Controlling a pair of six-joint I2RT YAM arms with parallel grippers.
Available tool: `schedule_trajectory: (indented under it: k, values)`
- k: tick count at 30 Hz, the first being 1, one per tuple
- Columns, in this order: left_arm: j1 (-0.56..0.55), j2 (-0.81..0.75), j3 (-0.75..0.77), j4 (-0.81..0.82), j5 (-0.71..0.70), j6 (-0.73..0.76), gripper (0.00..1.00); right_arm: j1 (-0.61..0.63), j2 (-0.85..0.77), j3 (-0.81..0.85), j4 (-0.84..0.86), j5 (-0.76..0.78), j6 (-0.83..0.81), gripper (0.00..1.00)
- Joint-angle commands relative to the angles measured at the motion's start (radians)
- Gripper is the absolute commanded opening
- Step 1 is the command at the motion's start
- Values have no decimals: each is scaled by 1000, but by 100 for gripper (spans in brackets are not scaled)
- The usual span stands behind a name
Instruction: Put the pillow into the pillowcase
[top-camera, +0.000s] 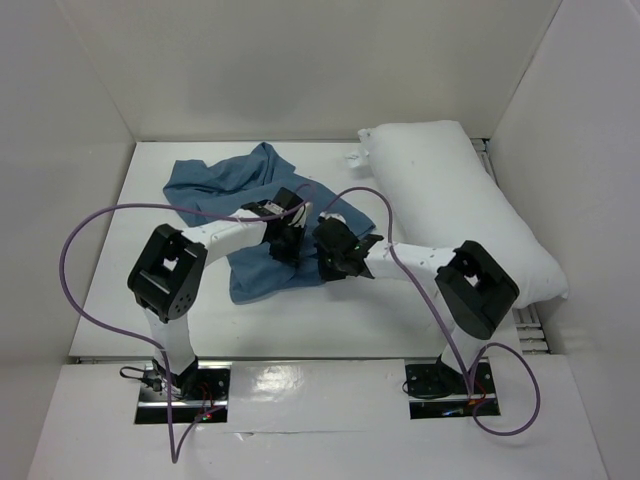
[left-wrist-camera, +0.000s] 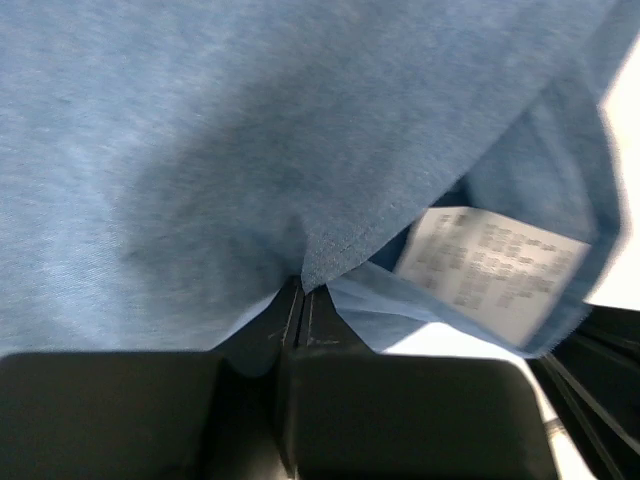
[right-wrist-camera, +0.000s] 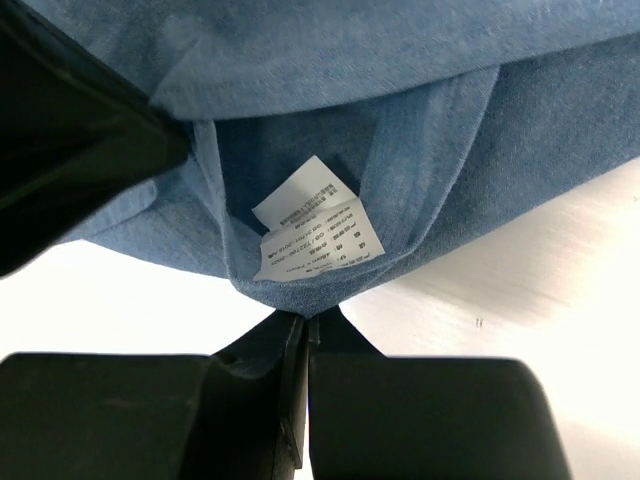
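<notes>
1. Both arms meet over the middle of the white table (top-camera: 130, 300), each one pinching the blue pillowcase (top-camera: 225, 195) at its near right edge.

2. The left gripper (left-wrist-camera: 300, 292) has its jaws pressed together on a fold of the blue cloth, with no gap between the black fingertips. The fabric rises from the pinch and fills most of the left wrist view.

3. The right gripper (right-wrist-camera: 305, 318) is likewise clamped tight on the hem of the pillowcase, the cloth bunching to a point where the fingertips meet.

4. A white printed label (right-wrist-camera: 316, 226), sewn inside the cloth, hangs just above the right gripper's pinch. The same label shows blurred in the left wrist view.

5. From above, the two grippers sit just beside each other, the left to the left of the right. Whether they touch cannot be told.

6. The pillowcase lies crumpled on the far left-centre of the table, wrinkled and limp, its bulk spreading back and left from the grippers.

7. The pillow (top-camera: 470, 200) lies along the right side of the table against the right wall, running from the far right corner toward the near edge. It is plump, white and outside the pillowcase, separated from it by a strip of bare table.

8. A purple cable (top-camera: 72, 250) loops out from the left arm.
</notes>
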Motion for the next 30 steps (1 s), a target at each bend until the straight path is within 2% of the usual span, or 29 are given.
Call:
schedule_trajectory:
  k: [1,8,13,17,18,20,21,22,23,26,30]
  values:
    - [8,5,34,-7,-69,-22,0,-4,-52,-19,14,22,-8,0]
    - [77,-113,103,-89,-29,-11,0,-4,-71,-53,5,13,-17,0]
    - [142,-179,250,-145,20,-31,0,-4,-92,-88,-4,23,-28,0]
    - [152,-167,367,-185,54,-31,0,-4,-132,-75,-56,35,-28,0]
    - [152,-150,384,-201,54,-31,0,-4,-143,-56,-82,49,-28,11]
    - [152,-137,412,-219,64,-31,0,5,-199,14,-152,104,-28,45]
    - [152,-137,427,-219,43,-42,0,5,-230,36,-162,121,-37,78]
    - [152,-128,445,-219,31,-42,0,5,-260,59,-162,144,-47,85]
    - [152,-116,459,-230,20,-42,0,5,-303,117,-174,172,-47,87]
    - [175,-72,540,-268,35,-42,0,-5,-314,233,-254,333,-90,88]
    - [175,-50,577,-288,55,-51,0,-125,-215,436,-344,521,-160,93]
